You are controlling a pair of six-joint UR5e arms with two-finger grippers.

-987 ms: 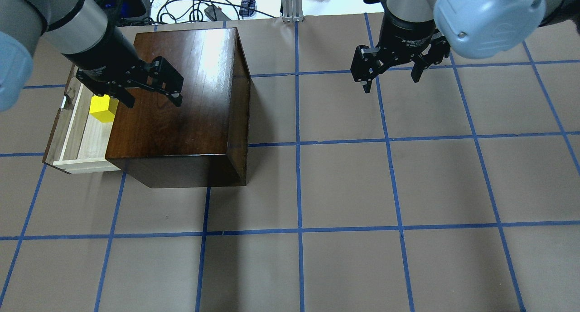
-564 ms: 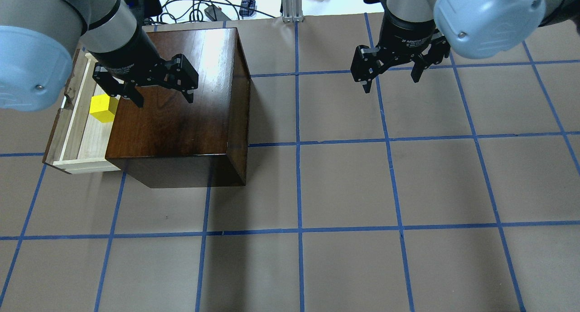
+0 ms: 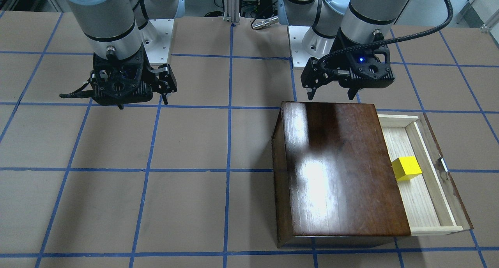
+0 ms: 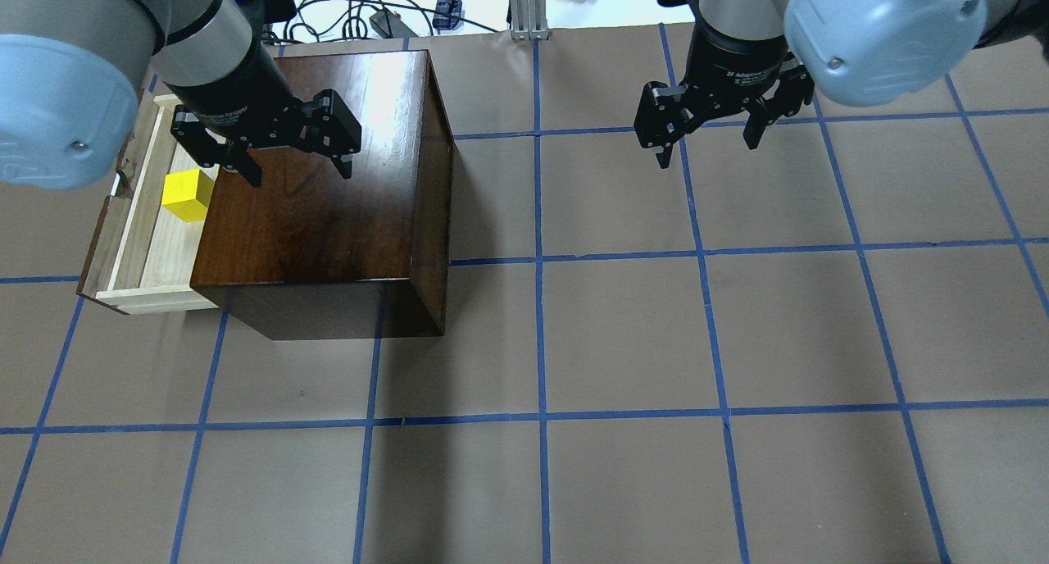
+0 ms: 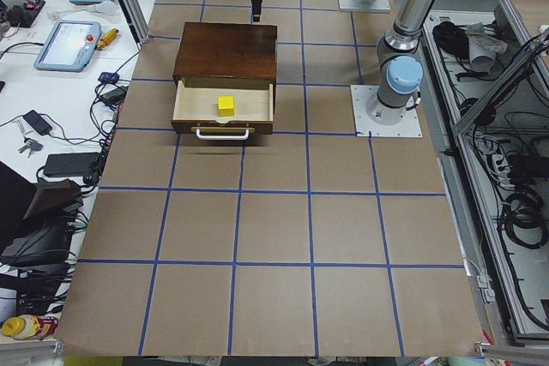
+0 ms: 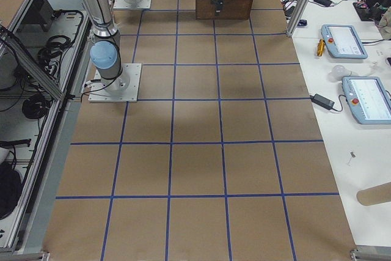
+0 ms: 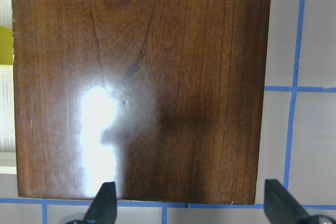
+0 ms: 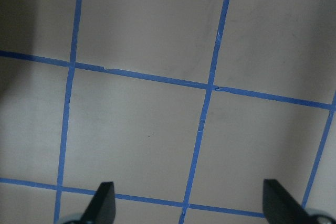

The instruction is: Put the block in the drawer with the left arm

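Note:
The yellow block (image 4: 185, 196) lies in the open drawer (image 4: 139, 244) of the dark-brown wooden box (image 4: 328, 187). It also shows in the front view (image 3: 406, 169) and the left exterior view (image 5: 226, 106). The drawer's pale tray (image 3: 423, 182) sticks out with its dark front panel and white handle (image 5: 222, 134). My left gripper (image 4: 299, 166) is open and empty, high above the box top near its robot-side edge, apart from the block; it shows in the front view (image 3: 333, 92). My right gripper (image 4: 709, 146) is open and empty over bare table; it shows in the front view (image 3: 161, 92).
The table is brown paper with a blue tape grid (image 4: 541, 261). Cables and small devices (image 4: 385, 15) lie beyond its far edge. Tablets and tools lie on side benches (image 6: 348, 41). The arm bases (image 5: 386, 109) stand at the robot side.
My left gripper, open and empty, has moved slightly right over the box top. The block stays in the drawer. The right arm has not moved.

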